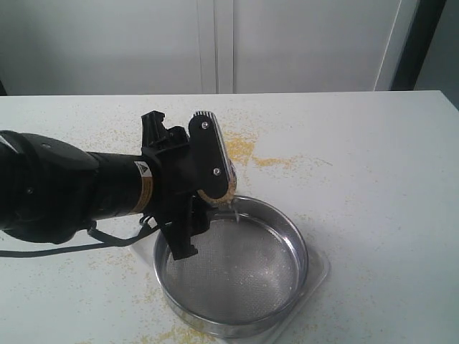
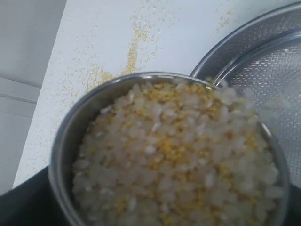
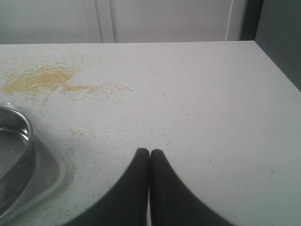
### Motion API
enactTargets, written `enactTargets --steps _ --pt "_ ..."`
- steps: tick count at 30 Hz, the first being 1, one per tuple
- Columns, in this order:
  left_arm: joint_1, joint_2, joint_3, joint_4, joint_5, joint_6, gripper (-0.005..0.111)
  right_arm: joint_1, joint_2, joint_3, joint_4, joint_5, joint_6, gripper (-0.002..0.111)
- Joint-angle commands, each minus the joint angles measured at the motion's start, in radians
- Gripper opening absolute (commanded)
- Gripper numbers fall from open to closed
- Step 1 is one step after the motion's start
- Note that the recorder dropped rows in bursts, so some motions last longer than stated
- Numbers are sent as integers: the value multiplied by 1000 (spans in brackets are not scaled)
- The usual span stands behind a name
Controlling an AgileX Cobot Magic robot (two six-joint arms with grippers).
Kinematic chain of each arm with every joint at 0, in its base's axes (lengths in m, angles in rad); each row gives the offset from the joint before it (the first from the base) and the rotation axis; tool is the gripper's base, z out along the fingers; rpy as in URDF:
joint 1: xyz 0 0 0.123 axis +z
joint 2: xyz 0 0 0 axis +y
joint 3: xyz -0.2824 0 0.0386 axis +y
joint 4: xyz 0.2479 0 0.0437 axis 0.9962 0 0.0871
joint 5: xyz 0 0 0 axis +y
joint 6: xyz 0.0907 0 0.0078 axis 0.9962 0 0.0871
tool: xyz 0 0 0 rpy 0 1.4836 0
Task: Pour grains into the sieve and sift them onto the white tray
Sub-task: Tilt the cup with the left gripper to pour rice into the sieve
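My left gripper (image 1: 219,172) is shut on a small steel cup (image 2: 70,127), rolled so the cup tips over the far rim of the sieve (image 1: 297,244). The cup is heaped with grains (image 2: 174,155), whitish rice mixed with yellow meal. A few grains (image 1: 231,204) fall from its lip onto the mesh. The sieve stands on the white tray (image 1: 320,276), whose corner shows beside it. Away from the sieve, my right gripper (image 3: 149,151) hovers shut and empty over bare table; the sieve (image 3: 19,141) and the tray (image 3: 47,174) lie at the edge of its wrist view.
Yellow meal (image 1: 244,150) is spilled on the white table behind the sieve, with loose specks scattered around the tray. A pale wall stands behind the table's far edge. The left arm's dark body (image 1: 57,186) and its cable lie over the table's left side.
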Motion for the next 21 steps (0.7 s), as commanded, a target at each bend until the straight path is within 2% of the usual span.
enactTargets --steps 1,21 --pt "-1 -9 -13 41 7 -2 0 6 -6 6 0 -15 0 0" --pt "-1 84 -15 101 74 0 0 6 -6 6 0 -15 0 0"
